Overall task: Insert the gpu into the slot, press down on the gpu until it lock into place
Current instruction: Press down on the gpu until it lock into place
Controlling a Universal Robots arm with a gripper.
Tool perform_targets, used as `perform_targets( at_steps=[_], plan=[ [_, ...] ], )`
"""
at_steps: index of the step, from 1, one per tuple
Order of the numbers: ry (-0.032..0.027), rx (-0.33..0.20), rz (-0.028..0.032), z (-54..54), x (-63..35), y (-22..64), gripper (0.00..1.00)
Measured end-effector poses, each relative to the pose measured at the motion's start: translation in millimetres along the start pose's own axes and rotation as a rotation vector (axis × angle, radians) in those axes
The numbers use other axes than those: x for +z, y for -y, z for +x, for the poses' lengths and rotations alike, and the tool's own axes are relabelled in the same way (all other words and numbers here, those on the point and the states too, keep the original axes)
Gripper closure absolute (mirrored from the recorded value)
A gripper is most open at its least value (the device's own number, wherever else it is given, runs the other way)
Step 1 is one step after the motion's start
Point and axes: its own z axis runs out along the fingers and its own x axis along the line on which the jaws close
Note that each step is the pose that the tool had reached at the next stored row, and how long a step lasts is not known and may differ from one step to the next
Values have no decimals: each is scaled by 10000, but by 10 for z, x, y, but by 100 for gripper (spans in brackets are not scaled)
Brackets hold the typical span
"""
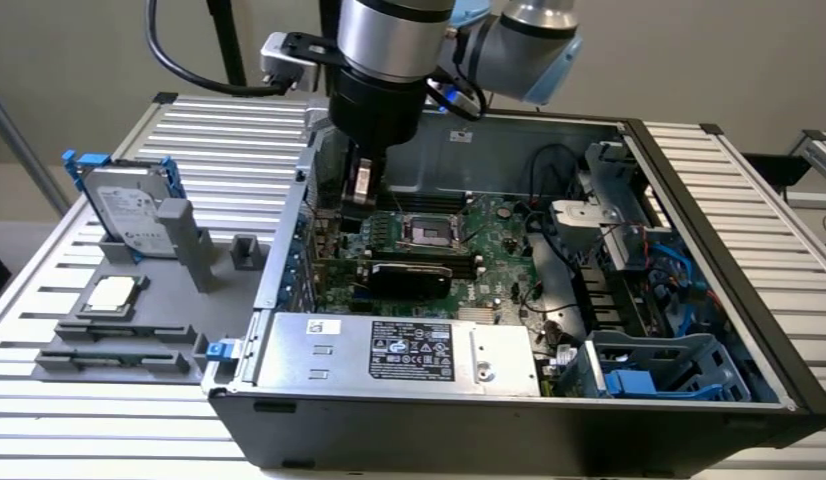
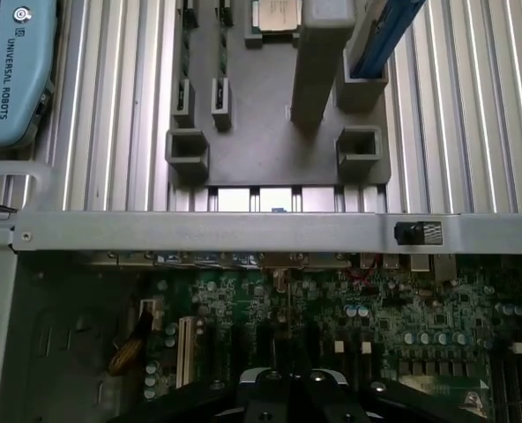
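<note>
One open computer case (image 1: 680,400) sits on a slatted metal table (image 1: 226,130), and beside it, toward the table's edge on the exterior view's left, stands one grey holder (image 1: 120,340) carrying one hard drive (image 1: 126,222) upright and one processor chip (image 1: 110,293) lying flat. One robot arm (image 1: 386,50) comes down steeply from above into the case, with its gripper (image 1: 364,185) hanging over the back part of the green motherboard (image 1: 500,260), near the case's rear wall. Its fingers are pressed together. The gpu (image 1: 410,272) is a single black-faced card with a green edge, lying across the middle of the motherboard, just in front of the square silver socket (image 1: 427,232) and apart from the gripper. One grey labelled power supply (image 1: 400,352) fills the left part of the case's front edge.
</note>
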Motion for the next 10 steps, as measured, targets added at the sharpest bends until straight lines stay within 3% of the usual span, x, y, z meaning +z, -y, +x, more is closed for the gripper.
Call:
perform_targets(
  at_steps=[3, 5, 6, 8, 9, 10],
  plan=[
    [19, -43, 300, 0, -5, 25, 89],
    [45, -54, 446, -1, -11, 53, 89],
    [74, -64, 506, -1, -14, 68, 89],
    [180, -104, 571, -1, -21, 94, 89],
    [200, -107, 624, -1, -21, 94, 89],
    [200, -108, 624, -1, -21, 94, 89]
  ],
)
